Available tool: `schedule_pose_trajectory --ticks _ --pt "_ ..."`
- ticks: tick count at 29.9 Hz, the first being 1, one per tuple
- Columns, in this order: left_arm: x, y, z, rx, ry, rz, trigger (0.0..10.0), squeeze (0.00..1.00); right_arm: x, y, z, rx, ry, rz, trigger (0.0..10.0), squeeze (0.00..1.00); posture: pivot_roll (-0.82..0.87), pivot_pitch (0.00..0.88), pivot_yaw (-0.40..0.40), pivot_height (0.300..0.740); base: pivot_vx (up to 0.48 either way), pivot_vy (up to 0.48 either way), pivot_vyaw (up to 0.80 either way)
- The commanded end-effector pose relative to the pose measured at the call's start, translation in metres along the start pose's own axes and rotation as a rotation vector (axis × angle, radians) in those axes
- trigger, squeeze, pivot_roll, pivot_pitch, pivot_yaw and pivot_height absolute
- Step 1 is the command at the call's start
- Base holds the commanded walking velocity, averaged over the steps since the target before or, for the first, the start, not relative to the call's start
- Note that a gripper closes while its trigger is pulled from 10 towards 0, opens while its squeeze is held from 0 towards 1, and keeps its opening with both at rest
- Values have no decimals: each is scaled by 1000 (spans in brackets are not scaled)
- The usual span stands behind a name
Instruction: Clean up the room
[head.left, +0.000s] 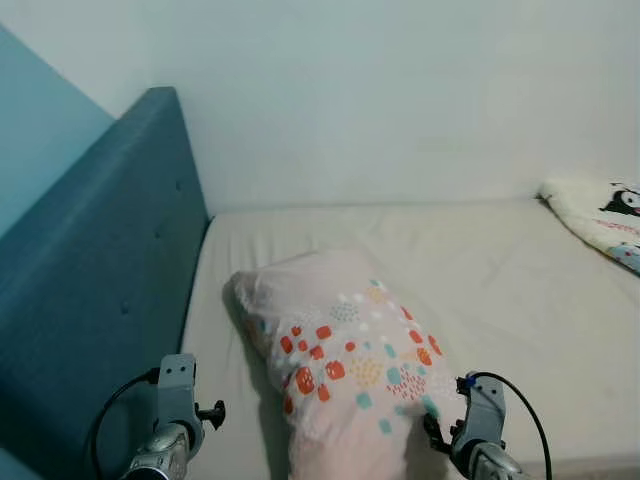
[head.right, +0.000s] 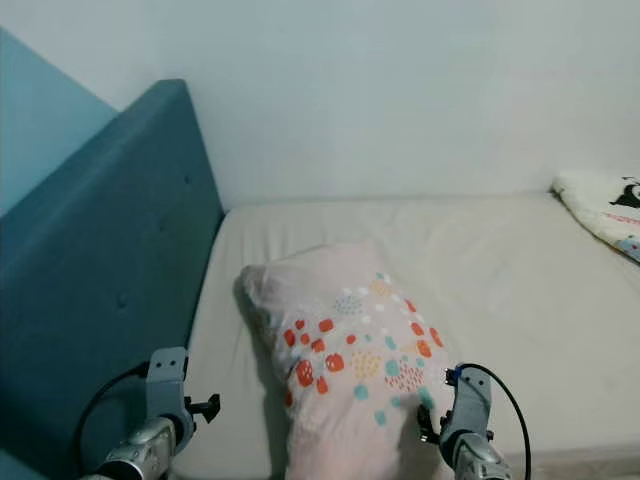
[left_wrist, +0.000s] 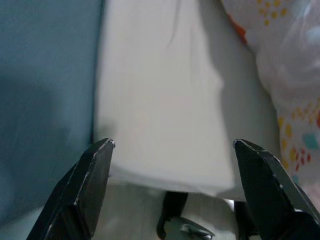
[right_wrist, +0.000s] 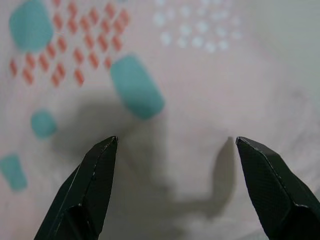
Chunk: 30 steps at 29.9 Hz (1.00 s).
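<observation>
Left gripper (left_wrist: 172, 145) is hovering low at the near left, over the strip of bed between the headboard and the pillow; its jaws are standing wide apart with nothing between them. Left fingertips (left_wrist: 102, 150) are pointing along the pale sheet, clear of the fabric.

Right gripper (right_wrist: 175, 142) is sitting at the near right, against the near end of the pillow (head.left: 345, 360). Its jaws are spread wide too, and the patterned cover is lying right in front of them; whether the fingertips (right_wrist: 107, 147) are touching the cloth cannot be told.

The pillow is lying on the bed (head.left: 480, 270), running from the near edge back and leftward, its far end pointing toward the headboard (head.left: 100, 270). Cover is pale pink with orange, teal, yellow and white spots; the middle is bearing most of the pattern.

Teal padded headboard is running along the left side, just beside the mattress. A folded blanket (head.left: 600, 215) with a dark cartoon print is resting at the far right of the bed, well apart from the pillow. White wall (head.left: 380, 100) is standing behind the bed.
</observation>
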<state>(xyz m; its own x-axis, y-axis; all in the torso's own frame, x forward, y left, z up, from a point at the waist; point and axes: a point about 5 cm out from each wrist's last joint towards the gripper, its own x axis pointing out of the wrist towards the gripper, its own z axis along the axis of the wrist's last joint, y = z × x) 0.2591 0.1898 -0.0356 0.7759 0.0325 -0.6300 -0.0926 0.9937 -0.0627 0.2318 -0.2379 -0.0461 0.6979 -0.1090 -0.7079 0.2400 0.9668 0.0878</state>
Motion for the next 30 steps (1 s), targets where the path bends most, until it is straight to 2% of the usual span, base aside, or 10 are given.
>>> schedule_pose_trajectory --ticks 1,6,13,15,23,30 --pt "0 -5 0 32 -2 -23 10000 0 1 3 4 7 -6 5 10000 0 -70 0 -42 740 0 0 0" --pt "1 -11 3 44 -10 -61 10000 0 1 3 5 12 -11 6 10000 0 -71 0 -40 740 0 0 0" --pt "2 -12 7 46 -19 -61 10000 0 1 4 5 17 -13 7 10000 0 -71 0 -39 740 0 -480 0" --pt "3 -11 8 22 -28 -47 10000 0 1 4 5 21 -13 9 10000 0 -71 0 -39 740 0 0 0" --pt "3 -8 11 24 -29 -25 10000 0 2 6 4 30 -8 13 10000 0 -72 0 -33 740 0 0 0" --pt "4 -4 18 -39 -57 -6 10000 0 2 4 3 29 32 -14 10000 0 -74 0 -32 735 0 0 0"
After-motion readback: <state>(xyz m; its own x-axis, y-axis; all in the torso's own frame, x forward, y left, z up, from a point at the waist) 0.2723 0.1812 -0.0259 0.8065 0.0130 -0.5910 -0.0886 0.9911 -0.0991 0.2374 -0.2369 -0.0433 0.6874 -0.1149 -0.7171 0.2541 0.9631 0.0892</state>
